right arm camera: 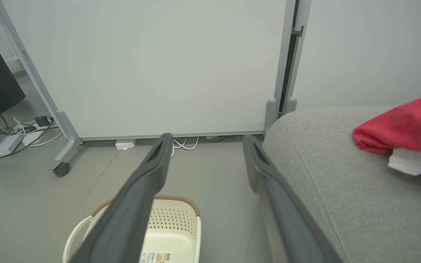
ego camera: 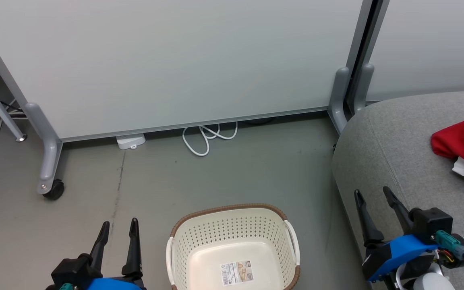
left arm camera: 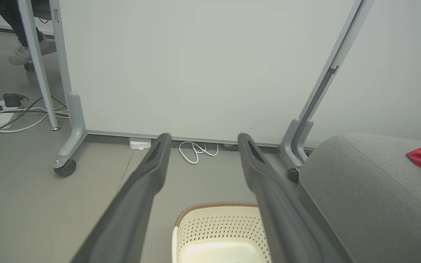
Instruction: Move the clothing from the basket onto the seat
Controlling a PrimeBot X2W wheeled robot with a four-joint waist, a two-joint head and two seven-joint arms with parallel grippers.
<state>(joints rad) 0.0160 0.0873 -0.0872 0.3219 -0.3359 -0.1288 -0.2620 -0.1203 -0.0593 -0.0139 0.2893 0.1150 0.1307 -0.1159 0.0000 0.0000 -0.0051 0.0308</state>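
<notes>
Lower left and lower right: left gripper (ego camera: pixel 120 222), right gripper (ego camera: pixel 371 191) — fingers parted, holding nothing. Between them, basket (ego camera: pixel 228 208), bare down to its label (ego camera: pixel 237 272). At right edge, red clothing (ego camera: pixel 463 139), lying on the seat (ego camera: pixel 385 153). Looks like the closing step — calls for no further pick, only staying clear.

The clothing (ego camera: pixel 463 141) is bright red with a white band. The basket (ego camera: pixel 224 231) is cream-white, patterned with small perforations, under a brown woven-look rim. The seat (ego camera: pixel 393 157) is plain grey. The left claw (ego camera: pixel 119 223) and right claw (ego camera: pixel 371 191) are dark, with blue housings.
</notes>
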